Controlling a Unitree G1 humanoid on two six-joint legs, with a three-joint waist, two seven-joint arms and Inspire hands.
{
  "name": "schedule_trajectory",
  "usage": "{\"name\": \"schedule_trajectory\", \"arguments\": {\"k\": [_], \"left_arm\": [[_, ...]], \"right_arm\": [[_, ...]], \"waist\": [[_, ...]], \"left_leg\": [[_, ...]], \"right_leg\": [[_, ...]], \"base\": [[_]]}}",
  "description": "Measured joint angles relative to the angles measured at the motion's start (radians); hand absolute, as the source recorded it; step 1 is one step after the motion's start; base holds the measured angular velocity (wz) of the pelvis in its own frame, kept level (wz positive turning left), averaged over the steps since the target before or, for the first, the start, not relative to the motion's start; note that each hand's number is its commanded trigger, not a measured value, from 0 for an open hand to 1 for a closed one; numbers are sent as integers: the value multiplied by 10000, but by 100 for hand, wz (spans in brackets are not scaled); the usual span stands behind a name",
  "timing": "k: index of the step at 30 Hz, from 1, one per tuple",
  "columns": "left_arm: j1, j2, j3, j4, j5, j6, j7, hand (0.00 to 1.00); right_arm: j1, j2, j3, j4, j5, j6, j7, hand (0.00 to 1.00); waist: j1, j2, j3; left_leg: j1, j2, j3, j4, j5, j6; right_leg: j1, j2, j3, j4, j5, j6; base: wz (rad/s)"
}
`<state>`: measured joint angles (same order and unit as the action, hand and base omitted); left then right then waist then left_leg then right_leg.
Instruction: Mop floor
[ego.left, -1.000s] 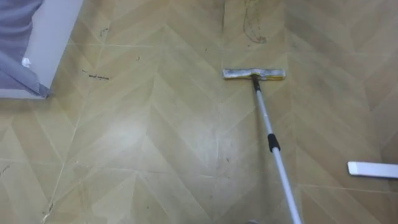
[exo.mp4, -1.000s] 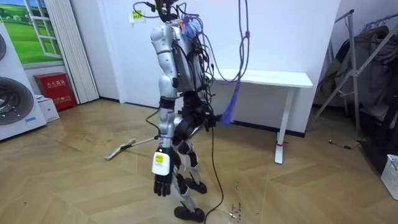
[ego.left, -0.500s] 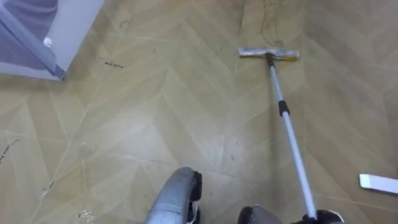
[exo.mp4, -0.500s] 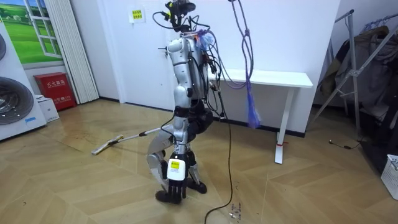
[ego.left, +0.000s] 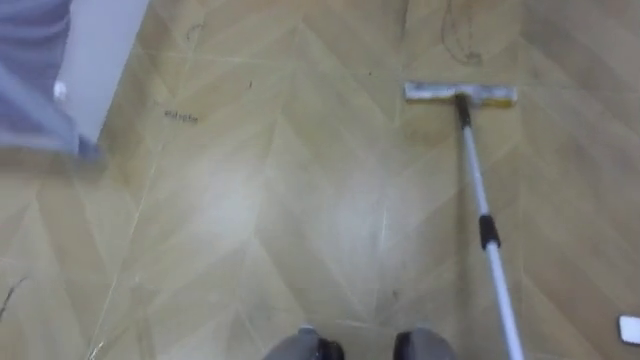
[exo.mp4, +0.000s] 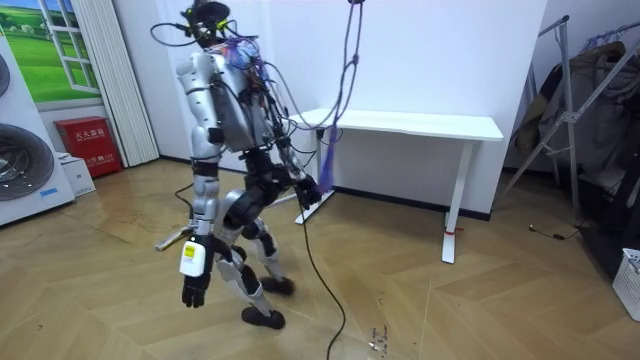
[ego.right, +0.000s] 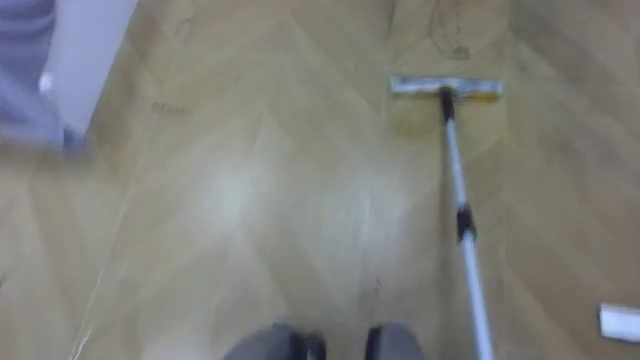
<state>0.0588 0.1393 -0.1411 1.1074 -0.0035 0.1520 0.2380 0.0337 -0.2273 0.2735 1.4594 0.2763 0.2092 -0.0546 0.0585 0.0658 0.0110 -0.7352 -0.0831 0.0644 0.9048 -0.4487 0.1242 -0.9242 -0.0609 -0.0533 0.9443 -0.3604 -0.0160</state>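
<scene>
Flat-headed mop w/ silver metal pole (ego.left: 481, 195) is held up by its pole, w/ only its head on the tan herringbone wood floor (ego.left: 250, 200) ahead of the robot. Its pale rectangular head (ego.left: 460, 94) is sitting crosswise at upper right. The pole, w/ a black collar (ego.left: 488, 232) abt halfway, is slanting down & out through the bottom edge. The robot's right hand is holding that near end.

In the room view the robot is standing knees bent, feet apart, btwn the white washing machine (exo.mp4: 20, 160) at room view's left & the long white desk (exo.mp4: 420, 125) at its right. It is facing room view's left. The left hand (exo.mp4: 192, 292) is hanging low by its thigh, fingers relaxed, holding nothing.

A white panel w/ grey cloth (ego.left: 100, 50) is showing at upper left of the eye views. A small white object (ego.left: 629, 328) is lying at the right edge.
</scene>
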Motion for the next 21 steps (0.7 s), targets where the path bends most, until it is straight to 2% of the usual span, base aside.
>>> {"name": "schedule_trajectory", "arguments": {"k": [1, 2, 3, 4, 5, 6, 7, 8, 9, 10, 11, 12, 13, 14, 15, 16, 17, 18, 19, 20, 21], "left_arm": [[38, -77, 0, -49, -8, 103, 55, 0], [95, -86, -2, -81, -36, 142, 92, 0], [171, -73, 9, -78, -48, 178, 116, 0], [178, -47, 18, -106, -54, 266, 137, 0], [178, -30, 19, -121, -64, 315, 152, 0], [231, -18, 6, -244, -153, 404, 245, 0], [262, -12, -11, -317, -375, 437, 346, 0], [263, -11, -12, -340, -472, 434, 369, 0], [263, 21, -7, -401, -539, 426, 382, 0], [301, 84, -10, -498, -558, 419, 379, 0], [306, 125, -3, -505, -633, 412, 379, 0], [325, 158, 10, -492, -738, 411, 373, 0], [363, 158, 11, -516, -732, 407, 348, 0], [489, 152, 9, -653, -728, 395, 313, 0], [559, 153, 13, -721, -727, 373, 293, 0], [630, 170, 26, -752, -728, 385, 166, 0], [654, 170, 36, -766, -721, 388, 100, 0], [627, 151, 136, -801, -699, 386, -49, 0], [480, 148, 205, -736, -654, 396, -133, 0], [419, 139, 229, -741, -602, 396, -134, 0], [405, 108, 235, -883, -431, 341, -127, 0]], "right_arm": [[45, -15, -77, -78, -28, 59, -54, 100], [44, -26, -128, -130, -55, 118, -100, 100], [-132, -88, -132, -206, -71, 218, -114, 100], [-442, -170, -156, -170, -110, 339, -139, 100], [-639, -205, -206, -115, -135, 368, -161, 100], [-1118, -355, -226, -61, -182, 491, -175, 100], [-1659, -512, -221, -32, -294, 520, -186, 100], [-1946, -594, -212, -20, -280, 514, -194, 100], [-2476, -726, -194, -38, -201, 451, -191, 100], [-2997, -850, -155, -48, -38, 355, -148, 100], [-3160, -872, -98, -58, 8, 286, -113, 100], [-3547, -921, 33, -214, 166, 174, -35, 100], [-3767, -925, 127, -236, 441, -89, 81, 100], [-3793, -923, 140, -244, 814, -215, 221, 100], [-3774, -905, 140, -243, 979, -230, 290, 100], [-3567, -865, 210, -243, 1310, -246, 433, 100], [-3359, -867, 208, -242, 1433, -249, 509, 100], [-2934, -932, 179, -216, 1589, -259, 588, 100], [-2517, -979, 183, -59, 1653, -266, 605, 100], [-2279, -1009, 211, 52, 1628, -267, 611, 100], [-1660, -1097, 289, 185, 1618, -259, 573, 100]], "waist": [[9, 1, 26], [30, -1, 25], [142, -29, 37], [278, -38, 51], [311, -54, 61], [372, -142, 90], [515, -239, 119], [603, -355, 143], [784, -522, 145], [905, -643, 178], [975, -712, 221], [1208, -794, 269], [1307, -812, 260], [1398, -827, 253], [1390, -814, 237], [1366, -839, 228], [1321, -848, 166], [1218, -821, 115], [1132, -801, 117], [1081, -796, 114], [1017, -719, 77]], "left_leg": [[317, 7, -31, 93, -335, -55], [486, 17, -60, 173, -503, -114], [732, 65, -134, 438, -789, -331], [666, 236, -98, 1192, -806, -506], [538, 297, -94, 1690, -681, -720], [194, 472, -83, 2846, -276, -1140], [-161, 534, -63, 3829, 423, -1227], [-380, 544, -65, 4264, 837, -1283], [-790, 538, -83, 5003, 1616, -1428], [-1249, 572, -128, 5233, 1666, -1449], [-1484, 613, -130, 5133, 1600, -1386], [-1942, 723, -126, 4575, 1359, -1301], [-2238, 696, -228, 3264, 1198, -1305], [-2272, 690, -272, 1551, 1261, -1343], [-2244, 699, -290, 674, 1323, -1341], [-2155, 683, -220, 9, 1986, -1015], [-2046, 644, -121, -81, 2003, -844], [-1795, 490, 8, -138, 1803, -453], [-1566, 269, 78, -134, 1629, -142], [-1425, 132, 127, -136, 1518, -36], [-1158, -112, 196, -114, 1221, 134]], "right_leg": [[23, 53, -45, -553, 512, -166], [139, 80, -72, -529, 633, -238], [436, 101, -193, -292, 574, -378], [607, 135, -320, 33, 265, -671], [674, 168, -331, 224, 62, -736], [784, 269, -330, 618, -379, -779], [840, 297, -284, 982, -760, -864], [856, 323, -245, 1117, -923, -892], [913, 420, -98, 1323, -1166, -914], [1011, 526, -55, 1441, -1335, -888], [1071, 542, -54, 1483, -1418, -931], [1254, 619, -53, 1464, -1564, -978], [1532, 621, -51, 1332, -1736, -912], [1924, 623, -59, 1071, -1881, -827], [2135, 622, -65, 916, -1960, -770], [2583, 520, -63, 621, -2153, -626], [2786, 442, -66, 473, -2248, -501], [3097, 310, 11, 246, -2382, -274], [3262, 170, 159, 333, -2376, -200], [3283, 52, 219, 508, -2328, -105], [3267, -166, 228, 1078, -2051, 339]], "base": [[3], [0], [-11], [-12], [-7], [-8], [-13], [-20], [-17], [-18], [-24], [-15], [-7], [9], [8], [14], [35], [47], [45], [34], [28]]}}
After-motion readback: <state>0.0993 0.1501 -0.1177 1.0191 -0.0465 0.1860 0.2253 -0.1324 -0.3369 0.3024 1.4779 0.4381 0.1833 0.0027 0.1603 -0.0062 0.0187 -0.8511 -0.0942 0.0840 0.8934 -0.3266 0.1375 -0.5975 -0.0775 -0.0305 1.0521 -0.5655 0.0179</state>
